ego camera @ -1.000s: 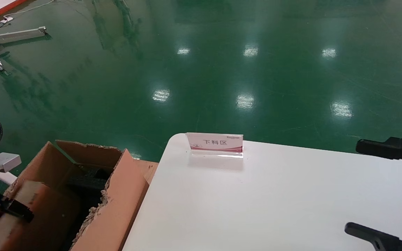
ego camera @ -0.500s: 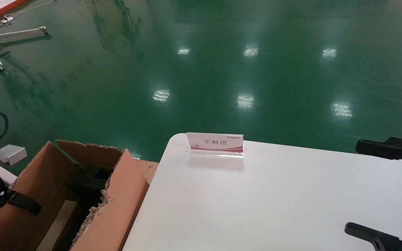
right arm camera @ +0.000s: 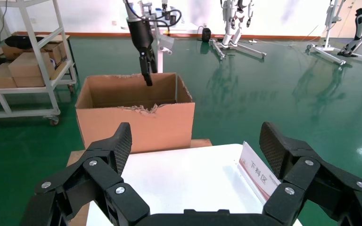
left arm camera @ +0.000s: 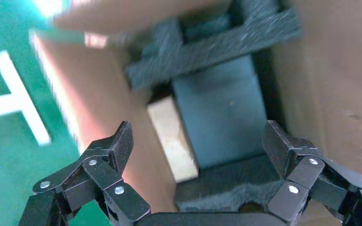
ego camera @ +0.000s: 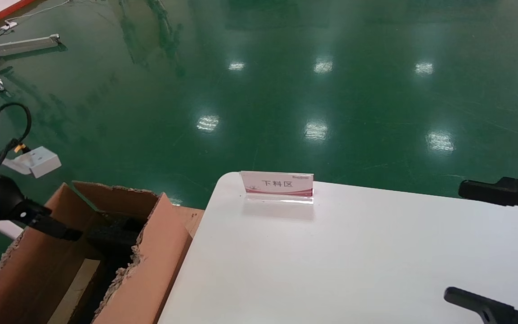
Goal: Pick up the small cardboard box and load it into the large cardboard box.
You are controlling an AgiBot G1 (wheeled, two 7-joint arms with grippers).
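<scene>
Left gripper empty above the large box; small box lies inside.

Head view: the left gripper [ego camera: 56, 229] hangs over the large cardboard box [ego camera: 151, 265]; the right gripper [ego camera: 488, 245] idles spread over the table [ego camera: 331, 270].
Left wrist view: fingers [left arm camera: 118, 146] splayed, holding nothing; below them the small cardboard box [left arm camera: 172, 139] lies lengthwise against the wall, beside black foam [left arm camera: 217, 113], apparently dropped clear.
Right wrist view: the left gripper [right arm camera: 147, 75] hangs inside the box's rim.
</scene>
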